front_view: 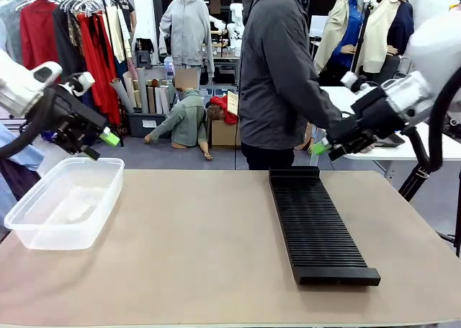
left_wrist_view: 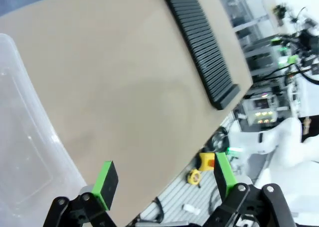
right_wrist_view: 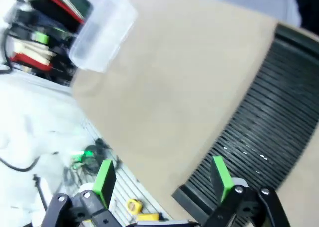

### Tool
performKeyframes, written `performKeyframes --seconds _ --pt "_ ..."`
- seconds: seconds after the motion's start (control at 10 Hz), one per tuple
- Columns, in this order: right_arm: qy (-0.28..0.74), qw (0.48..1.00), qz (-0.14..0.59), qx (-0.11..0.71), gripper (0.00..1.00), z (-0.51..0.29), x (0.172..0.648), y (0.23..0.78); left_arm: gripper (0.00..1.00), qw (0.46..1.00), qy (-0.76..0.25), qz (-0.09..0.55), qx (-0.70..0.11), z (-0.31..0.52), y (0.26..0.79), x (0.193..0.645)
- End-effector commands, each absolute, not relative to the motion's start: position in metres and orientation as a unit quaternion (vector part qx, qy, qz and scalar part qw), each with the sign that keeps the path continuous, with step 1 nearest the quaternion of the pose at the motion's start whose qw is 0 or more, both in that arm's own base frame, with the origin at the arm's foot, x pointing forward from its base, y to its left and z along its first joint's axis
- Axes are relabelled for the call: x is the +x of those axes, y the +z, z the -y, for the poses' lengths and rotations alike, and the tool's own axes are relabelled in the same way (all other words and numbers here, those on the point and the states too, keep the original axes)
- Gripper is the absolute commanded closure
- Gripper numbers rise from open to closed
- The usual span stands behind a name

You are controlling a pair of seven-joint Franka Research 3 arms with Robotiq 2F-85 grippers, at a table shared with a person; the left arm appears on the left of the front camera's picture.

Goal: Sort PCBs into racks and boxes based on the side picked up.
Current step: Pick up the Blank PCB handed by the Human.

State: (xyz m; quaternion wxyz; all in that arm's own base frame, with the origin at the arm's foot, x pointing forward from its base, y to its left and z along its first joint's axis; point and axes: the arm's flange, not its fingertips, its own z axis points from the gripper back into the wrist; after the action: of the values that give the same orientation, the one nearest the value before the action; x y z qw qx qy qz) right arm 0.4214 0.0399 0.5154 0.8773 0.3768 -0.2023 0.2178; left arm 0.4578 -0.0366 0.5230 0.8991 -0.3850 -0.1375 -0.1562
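Left gripper (front_view: pixel 102 145): we held it spread near the clear plastic tub (front_view: pixel 32 236), likely its drop-off.
Right gripper (front_view: pixel 325 150): spread likewise, near the ribbed black rack (front_view: pixel 317 227).

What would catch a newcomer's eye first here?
Over a tan table, the left gripper hangs open near a clear box on the left side, and the right gripper hangs open by the near end of a long black rack. A person in a grey jacket stands at the far edge.

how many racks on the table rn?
1. The rack lies right of centre on the table, lengthwise from the far edge toward the robot's side. None looks hidden.
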Motion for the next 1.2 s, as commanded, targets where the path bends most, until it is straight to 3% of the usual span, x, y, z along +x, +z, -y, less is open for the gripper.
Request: performKeyframes --seconds 0.0,0.2,0.5,1.1 --pt "0.22 0.828 0.214 0.469 0.0 -0.016 0.415 0.515 0.0 0.879 -0.144 0.144 -0.43 0.025 0.528 0.452" --pt "0.216 0.78 0.215 0.547 0.0 0.007 0.407 0.509 0.0 0.86 -0.134 0.149 -0.469 0.004 0.527 0.446" --pt "0.188 0.755 0.226 0.586 0.0 0.033 0.388 0.503 0.0 0.816 -0.118 0.182 -0.535 -0.032 0.521 0.42" --pt "0.148 0.731 0.235 0.624 0.0 0.058 0.381 0.48 0.0 0.779 -0.124 0.218 -0.575 -0.062 0.49 0.401"
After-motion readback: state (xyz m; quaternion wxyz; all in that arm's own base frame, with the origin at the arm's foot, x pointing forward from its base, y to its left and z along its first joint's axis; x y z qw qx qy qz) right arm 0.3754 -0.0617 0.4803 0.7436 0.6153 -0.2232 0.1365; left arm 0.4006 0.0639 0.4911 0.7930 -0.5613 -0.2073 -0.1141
